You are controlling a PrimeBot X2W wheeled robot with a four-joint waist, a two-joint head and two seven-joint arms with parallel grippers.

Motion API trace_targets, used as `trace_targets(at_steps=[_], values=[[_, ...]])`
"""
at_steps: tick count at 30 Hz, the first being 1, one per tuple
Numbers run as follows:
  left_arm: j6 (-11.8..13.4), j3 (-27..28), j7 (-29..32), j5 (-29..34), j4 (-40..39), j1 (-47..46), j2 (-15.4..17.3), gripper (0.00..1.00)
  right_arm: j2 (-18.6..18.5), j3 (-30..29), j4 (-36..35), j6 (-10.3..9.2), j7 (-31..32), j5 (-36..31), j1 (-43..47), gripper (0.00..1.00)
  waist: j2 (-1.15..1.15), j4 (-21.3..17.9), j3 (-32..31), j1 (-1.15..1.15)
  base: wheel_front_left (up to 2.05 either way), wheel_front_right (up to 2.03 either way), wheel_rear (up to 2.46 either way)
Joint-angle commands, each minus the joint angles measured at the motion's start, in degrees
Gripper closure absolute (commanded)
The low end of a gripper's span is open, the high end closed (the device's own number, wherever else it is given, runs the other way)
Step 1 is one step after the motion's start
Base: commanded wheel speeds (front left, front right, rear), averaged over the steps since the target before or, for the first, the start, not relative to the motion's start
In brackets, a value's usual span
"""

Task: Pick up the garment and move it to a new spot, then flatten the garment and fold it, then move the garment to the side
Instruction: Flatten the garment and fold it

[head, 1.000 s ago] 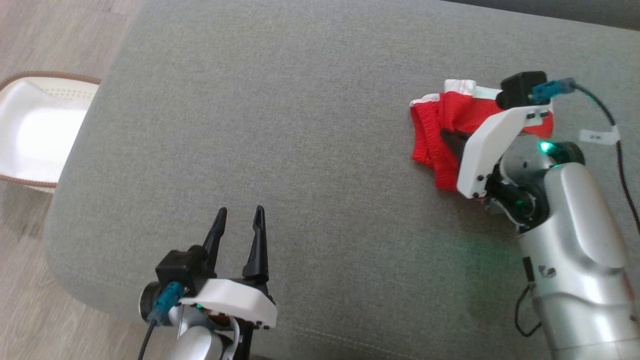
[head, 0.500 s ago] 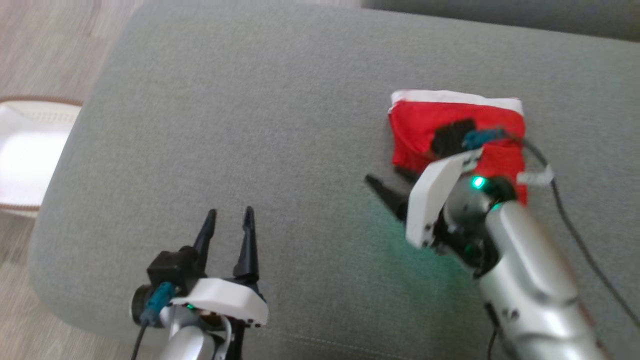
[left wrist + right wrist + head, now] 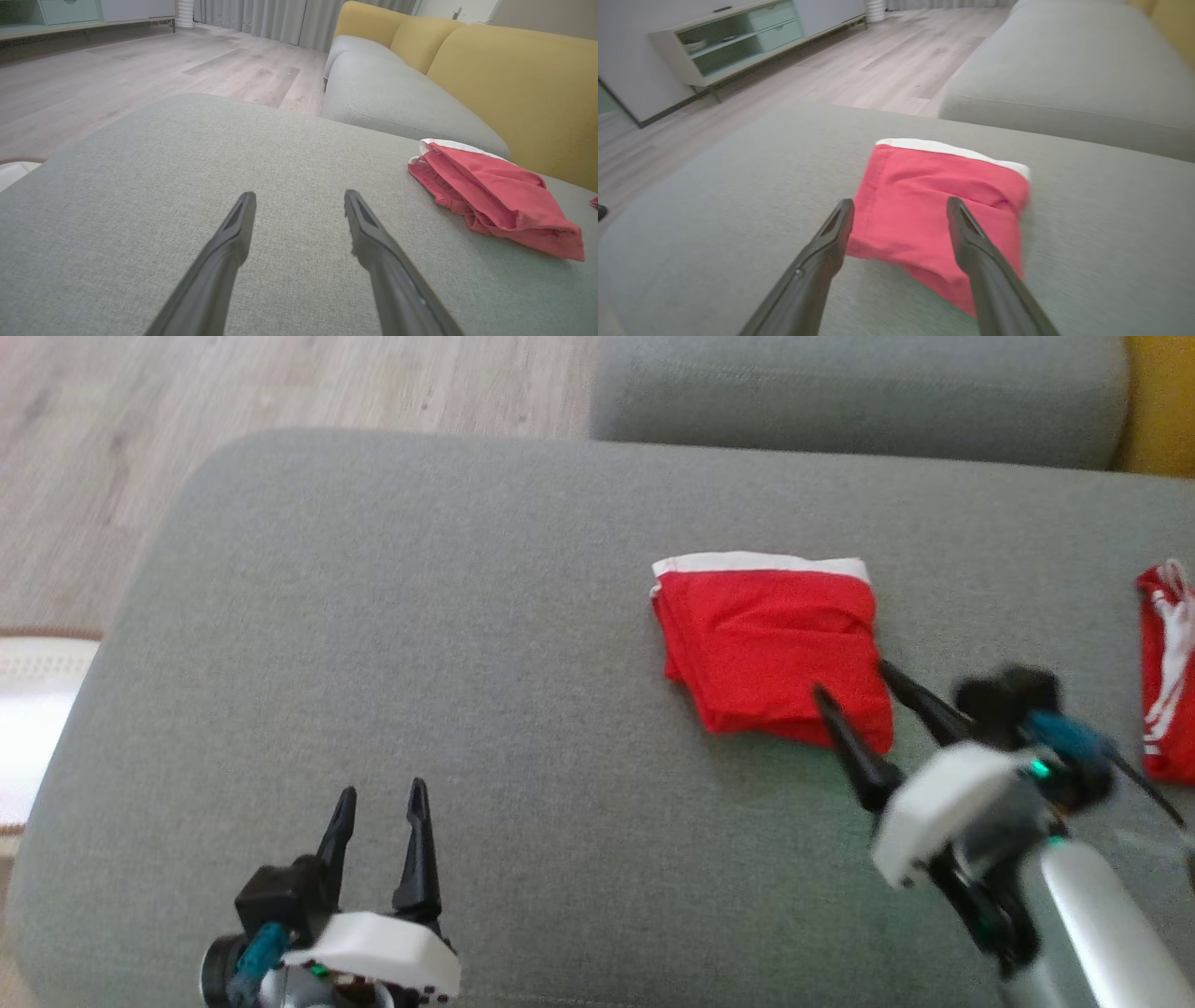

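Observation:
The garment (image 3: 770,644) is red with a white band along its far edge. It lies folded into a compact rectangle on the grey cushion (image 3: 467,663), and it shows at the right of the left wrist view (image 3: 490,196) and mid-frame in the right wrist view (image 3: 934,205). My right gripper (image 3: 850,677) is open, its fingertips over the garment's near right corner, holding nothing. My left gripper (image 3: 378,795) is open over bare cushion at the lower left, well away from the garment.
A second red and white cloth (image 3: 1167,672) lies at the cushion's right edge. A white basket (image 3: 28,709) stands on the wooden floor (image 3: 280,383) to the left. Another grey seat (image 3: 840,392) and a yellow backrest (image 3: 509,88) lie beyond.
My right gripper has opened and let go of the garment, then drawn back toward me. The garment now lies flat and folded. The head camera has tilted, shifting the whole picture.

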Motion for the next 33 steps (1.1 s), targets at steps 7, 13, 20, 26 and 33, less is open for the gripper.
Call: trace_targets(at_steps=[7,13,20,26,33], values=[[-0.08,2.29,-0.71,2.59,-2.03,0.52,1.69,0.00,-0.49,-8.98,-3.91,0.39,-13.95,-9.54,10.22,0.00,0.00,-1.35,-3.88,0.00,0.00,0.00,0.00],[-1.16,2.66,-0.71,4.48,-0.94,1.97,2.49,0.00,3.03,-14.74,-1.52,0.39,-24.20,-14.47,17.09,0.00,0.00,-1.56,-5.66,0.00,0.00,0.00,0.00],[-2.07,3.95,-0.71,5.51,-0.29,4.41,2.52,0.00,6.05,-16.50,3.58,0.39,-29.62,-16.51,19.83,0.00,0.00,-2.68,-7.36,0.00,0.00,0.00,0.00],[-2.65,4.72,-0.71,6.38,-0.36,5.09,2.03,0.00,7.03,-16.64,5.66,0.39,-31.02,-17.35,19.34,0.00,0.00,-3.16,-7.36,0.00,0.00,0.00,0.00],[-3.32,5.07,-0.71,7.43,-0.40,4.94,1.39,0.00,7.34,-16.63,6.53,0.39,-31.39,-17.73,18.11,0.00,0.00,-3.03,-6.70,0.00,0.00,0.00,0.00]])
